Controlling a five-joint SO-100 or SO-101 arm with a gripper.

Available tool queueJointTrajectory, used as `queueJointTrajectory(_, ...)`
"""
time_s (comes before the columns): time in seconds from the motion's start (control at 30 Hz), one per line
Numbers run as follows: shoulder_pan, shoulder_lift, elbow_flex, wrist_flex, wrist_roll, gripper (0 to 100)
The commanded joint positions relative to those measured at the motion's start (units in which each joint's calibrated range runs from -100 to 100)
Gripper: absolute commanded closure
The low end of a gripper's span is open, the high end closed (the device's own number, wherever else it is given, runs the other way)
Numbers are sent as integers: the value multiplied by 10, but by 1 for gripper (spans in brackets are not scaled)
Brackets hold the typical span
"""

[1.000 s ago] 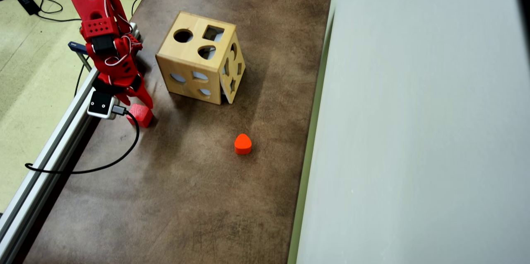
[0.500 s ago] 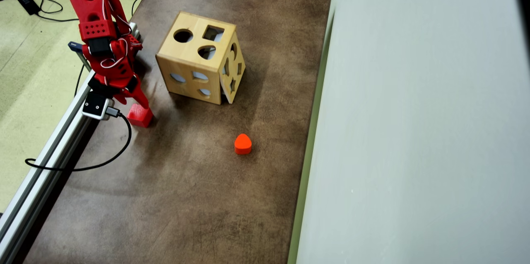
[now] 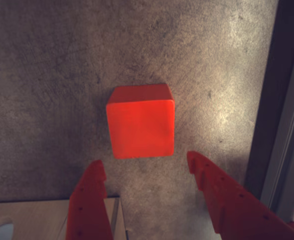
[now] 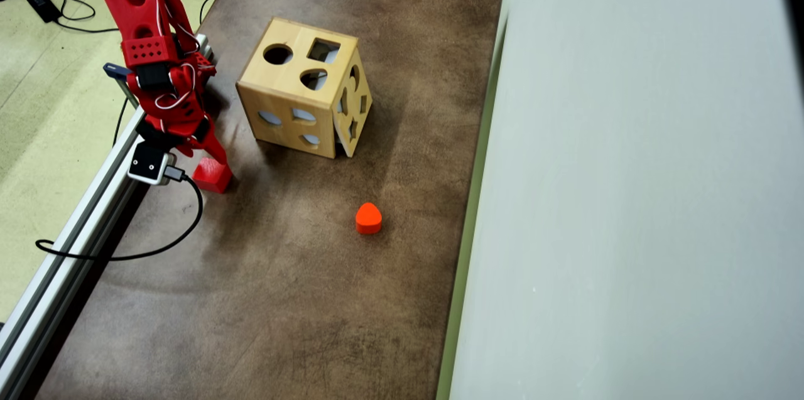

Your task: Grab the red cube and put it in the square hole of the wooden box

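Brown, mottled tabletop (image 4: 301, 299) carries every item; it is bounded on the left by a pale metal rail (image 4: 69, 243) in the overhead view. The wooden box (image 4: 286, 108) is seen toward the far middle, with the square hole (image 4: 323, 50) in its top face at the far right corner, beside a round cutout and a rounded teardrop cutout. The red arm (image 4: 151, 42) reaches down from the far left. An orange-red heart-like block (image 4: 368, 218) lies well apart, nearer the camera and to the right.

The red cube (image 3: 140, 121) rests flat on the table at the left edge, just beside the rail. The gripper (image 3: 145, 164) is part open and holds nothing; in the wrist view both fingertips sit short of the cube, not yet straddling it.

Judgement on the step in hand: the grasp approach. The gripper is best advanced until the cube lies between the fingers, squared to two opposite flat faces, then lowered and closed. The rail close by leaves little room on that side.

No brand, label or legible writing is found.
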Motion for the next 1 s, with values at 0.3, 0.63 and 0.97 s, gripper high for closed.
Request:
queueJointTrajectory(0.3, 1, 20, -4, -52, 0, 73)
queueJointTrajectory(0.63, 1, 64, -8, -65, 0, 73)
queueJointTrajectory(0.97, 1, 110, -13, -88, 0, 74)
